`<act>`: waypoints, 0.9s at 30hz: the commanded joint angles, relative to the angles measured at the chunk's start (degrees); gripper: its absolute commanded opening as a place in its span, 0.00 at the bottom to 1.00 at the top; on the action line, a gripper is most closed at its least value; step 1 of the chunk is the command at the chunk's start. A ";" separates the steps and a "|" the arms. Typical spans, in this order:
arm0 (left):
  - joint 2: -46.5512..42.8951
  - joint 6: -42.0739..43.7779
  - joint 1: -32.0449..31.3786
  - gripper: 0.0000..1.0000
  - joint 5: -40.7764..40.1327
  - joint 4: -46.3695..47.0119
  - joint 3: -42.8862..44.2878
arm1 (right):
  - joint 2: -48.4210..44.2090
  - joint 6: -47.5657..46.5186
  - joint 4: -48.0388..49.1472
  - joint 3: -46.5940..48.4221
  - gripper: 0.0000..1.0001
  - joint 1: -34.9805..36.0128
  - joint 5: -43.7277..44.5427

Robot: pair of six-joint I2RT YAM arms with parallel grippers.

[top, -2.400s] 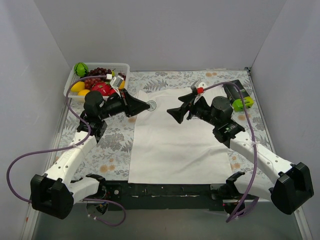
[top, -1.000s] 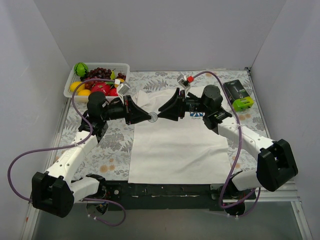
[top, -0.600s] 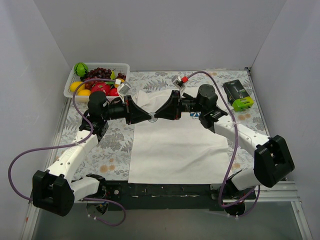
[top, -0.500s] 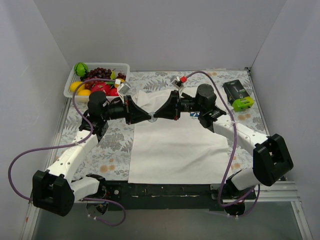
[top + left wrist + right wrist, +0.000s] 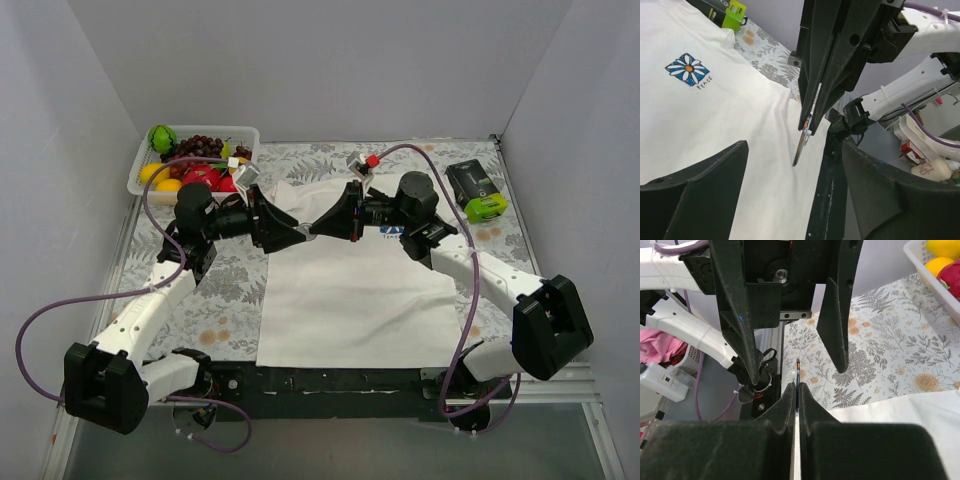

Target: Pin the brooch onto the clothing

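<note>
Since half a second ago the left claw point(image 5: 298, 232) has let go and stands open. The right claw point(image 5: 796, 390) has closed on the brooch point(image 5: 802, 141), held above the far left part of the shirt point(image 5: 350, 290). The brooch shows edge-on in the wrist views, its round flat side from above.

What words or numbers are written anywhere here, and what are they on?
"PEACE": under the blue flower logo on the white T-shirt.
Red marks on the cream object at the left wrist view's lower right: too blurred to read.
Green-and-black device: any print is too small to read.
</note>
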 commanded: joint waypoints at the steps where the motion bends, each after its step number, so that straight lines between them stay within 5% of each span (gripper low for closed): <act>1: -2.51 1.05 0.16 0.78 -3.04 0.54 1.48 | -2.77 -0.10 4.27 -0.35 0.01 0.24 1.35; 7: -2.07 -0.44 0.07 0.70 -1.64 3.17 0.78 | -3.82 -0.36 3.57 -0.53 0.01 0.15 1.70; 14: -2.16 -1.59 0.07 0.38 -1.28 4.93 0.07 | -4.44 -0.80 3.13 -0.70 0.01 -0.11 2.22; 24: -0.40 -2.38 0.16 0.29 0.39 4.67 0.77 | -4.70 -0.28 4.27 -0.88 0.01 -0.28 2.14; 27: -0.05 -2.82 0.16 0.17 0.21 4.85 0.77 | -4.27 -0.10 4.19 -0.62 0.01 -0.28 1.79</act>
